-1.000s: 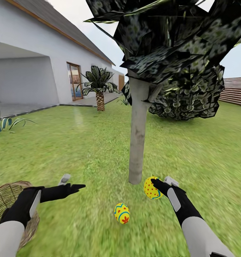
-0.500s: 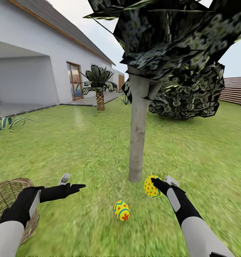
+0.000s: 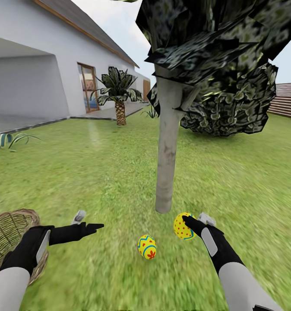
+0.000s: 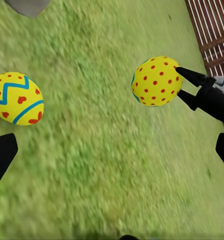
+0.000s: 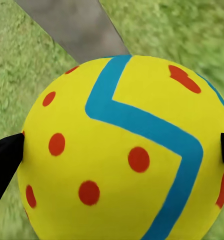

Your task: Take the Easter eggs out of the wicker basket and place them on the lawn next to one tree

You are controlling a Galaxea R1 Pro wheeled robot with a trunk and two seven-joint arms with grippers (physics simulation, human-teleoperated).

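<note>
One egg (image 3: 183, 226) clamped in right end effector (image 3: 193, 223) beside tree (image 3: 167, 147)

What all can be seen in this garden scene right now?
Yellow Easter eggs with red dots and blue zigzags: two; one lying on the grass, one held in the right gripper.
Tan woven wicker basket: one, low on the left.
Pale grey-trunked tree with dark speckled foliage: one, just beyond the eggs.
Short palm with scaly brown trunk: one, near the house.
White house: one, at left.
Brown slatted fence: one, far right.
Green lawn: all around.
Left gripper: black, open, empty.
Right gripper: black, shut on an egg.
</note>
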